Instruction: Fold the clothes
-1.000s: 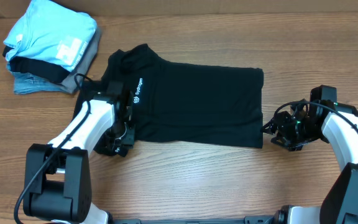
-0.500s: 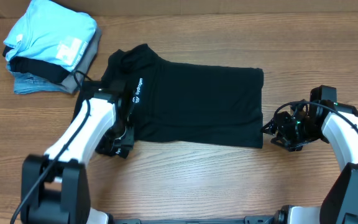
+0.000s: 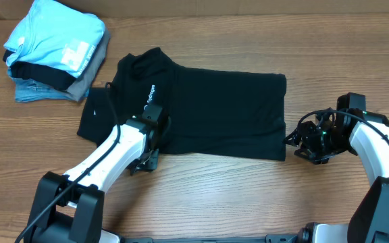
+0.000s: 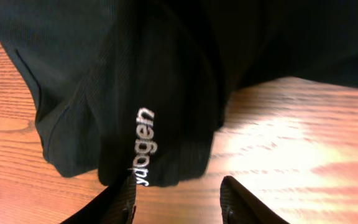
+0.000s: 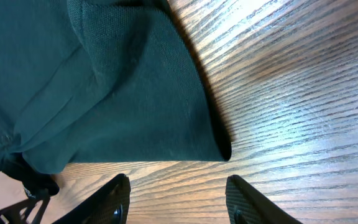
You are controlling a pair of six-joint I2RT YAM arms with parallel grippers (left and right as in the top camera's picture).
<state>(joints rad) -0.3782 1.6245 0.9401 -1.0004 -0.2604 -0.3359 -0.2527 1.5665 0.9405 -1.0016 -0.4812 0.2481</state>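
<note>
The left gripper (image 4: pixel 179 202) is spread. Its two dark fingers (image 4: pixel 120 199) stand apart at the bottom of the left wrist view, with bare wood showing between them. The finger on the left of that view sits against the lower edge of a bunched fold of the black collared shirt (image 4: pixel 135 74), right by the white logo lettering (image 4: pixel 145 146). Whether it touches the cloth cannot be told. From overhead this gripper (image 3: pixel 155 121) is over the front left part of the shirt, just below the logo (image 3: pixel 149 98).

The right gripper (image 5: pixel 178 199) is also spread, pinching nothing, with only wood grain between its fingers (image 5: pixel 114 199). Just ahead of it lies a rounded, folded corner of the shirt (image 5: pixel 104 81), resting on the table and apart from both fingertips. From overhead the right gripper (image 3: pixel 292 140) sits just beside the shirt's lower right corner, off the cloth.

The shirt (image 3: pixel 215 115) lies spread on the wooden table (image 3: pixel 215 196) between the two arms. Its collar is toward the far left, its hem is on the right, and one short sleeve (image 3: pixel 93 115) sticks out to the left.

Close beside the shirt, at the far left corner, sits a stack of folded items. A light-blue folded garment (image 3: pixel 53 30) is on top, with a grey piece (image 3: pixel 94 62) and a denim-blue piece (image 3: pixel 36 91) under it.
</note>
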